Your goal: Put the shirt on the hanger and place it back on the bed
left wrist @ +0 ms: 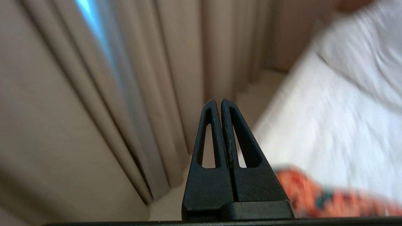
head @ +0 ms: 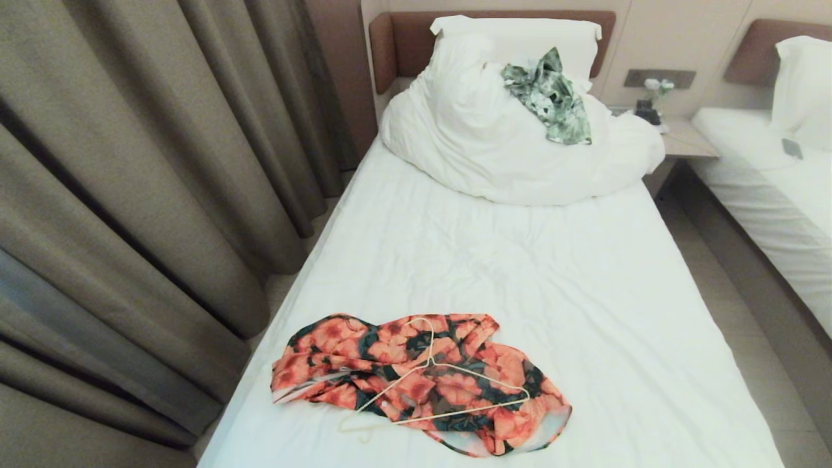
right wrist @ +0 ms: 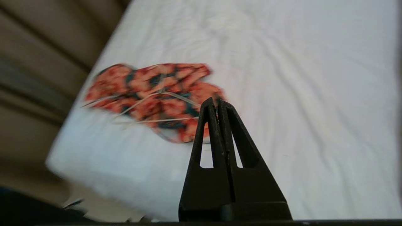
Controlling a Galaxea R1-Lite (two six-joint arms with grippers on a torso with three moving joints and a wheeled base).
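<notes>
The flowered shirt [head: 416,380] lies crumpled on the near left part of the bed [head: 520,273], close to its left edge. The cream wire hanger [head: 442,390] rests flat on top of it, hook toward the headboard. Neither arm shows in the head view. My left gripper [left wrist: 219,101] is shut and empty, raised beside the bed's left side with the curtain behind it; a strip of the shirt [left wrist: 326,197] shows below it. My right gripper [right wrist: 215,99] is shut and empty, held above the foot of the bed short of the shirt [right wrist: 157,97] and hanger [right wrist: 163,106].
Heavy grey-brown curtains [head: 130,195] hang close along the bed's left side. A bunched white duvet [head: 507,136] with a green-and-white leaf garment [head: 552,97] lies by the headboard. A nightstand [head: 682,140] and a second bed [head: 773,182] stand to the right.
</notes>
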